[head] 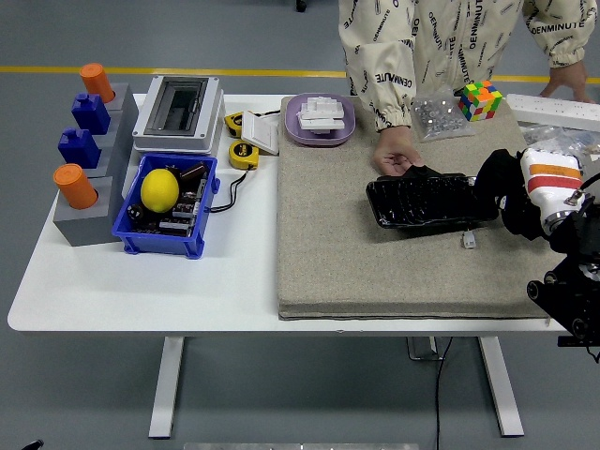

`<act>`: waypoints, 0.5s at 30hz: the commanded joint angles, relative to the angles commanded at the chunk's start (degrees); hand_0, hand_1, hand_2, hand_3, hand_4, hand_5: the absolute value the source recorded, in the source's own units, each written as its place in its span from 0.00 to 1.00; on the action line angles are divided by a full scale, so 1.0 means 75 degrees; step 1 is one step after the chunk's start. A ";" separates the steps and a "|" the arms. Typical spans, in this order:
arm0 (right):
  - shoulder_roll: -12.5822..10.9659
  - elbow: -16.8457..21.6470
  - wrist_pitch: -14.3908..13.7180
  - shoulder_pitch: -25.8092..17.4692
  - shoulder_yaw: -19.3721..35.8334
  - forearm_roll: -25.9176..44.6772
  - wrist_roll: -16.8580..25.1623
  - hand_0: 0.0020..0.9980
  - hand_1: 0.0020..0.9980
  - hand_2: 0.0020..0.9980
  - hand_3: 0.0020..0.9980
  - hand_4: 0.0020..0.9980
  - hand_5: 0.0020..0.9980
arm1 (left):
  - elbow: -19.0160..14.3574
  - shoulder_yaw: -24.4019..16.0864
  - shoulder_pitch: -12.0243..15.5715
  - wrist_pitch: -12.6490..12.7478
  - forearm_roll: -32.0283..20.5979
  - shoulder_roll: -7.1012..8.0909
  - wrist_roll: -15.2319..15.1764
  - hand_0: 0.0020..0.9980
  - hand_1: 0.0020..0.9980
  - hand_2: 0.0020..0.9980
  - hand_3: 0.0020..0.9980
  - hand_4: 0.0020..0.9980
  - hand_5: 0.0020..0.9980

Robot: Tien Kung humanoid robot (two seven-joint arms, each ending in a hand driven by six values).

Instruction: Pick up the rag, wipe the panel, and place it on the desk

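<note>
A black panel (422, 201) lies on the grey felt mat (356, 262), right of centre. My right hand (506, 192), white with an orange stripe on the wrist, comes in from the right edge. It is shut on a black rag (494, 180), which rests on the panel's right end. The rag hides the fingers. A person's hand (395, 161) rests at the panel's far left corner, touching it. My left arm is out of the picture.
A small white connector (469, 241) lies just in front of the panel. Behind are a purple tray (321, 119), a colour cube (479, 99) and a plastic bag (437, 114). At left stand a blue bin (167, 230) holding a lemon (159, 188), a grey box (178, 112) and tape measures (245, 154).
</note>
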 joint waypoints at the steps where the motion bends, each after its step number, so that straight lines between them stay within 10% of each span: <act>1: 0.0001 0.0009 0.0000 -0.0001 0.0006 -0.0004 -0.0001 0.30 0.41 0.44 0.46 0.96 0.04 | -0.0002 -0.0001 -0.0001 0.0000 0.0001 0.0000 0.0000 0.61 0.64 0.66 0.56 0.63 0.44; 15: 0.0246 0.0039 0.0000 0.0048 -0.0078 0.0013 -0.0011 0.29 0.41 0.44 0.46 0.96 0.03 | -0.0002 -0.0017 0.0009 0.0001 0.0009 0.0003 0.0001 0.61 0.64 0.66 0.56 0.63 0.44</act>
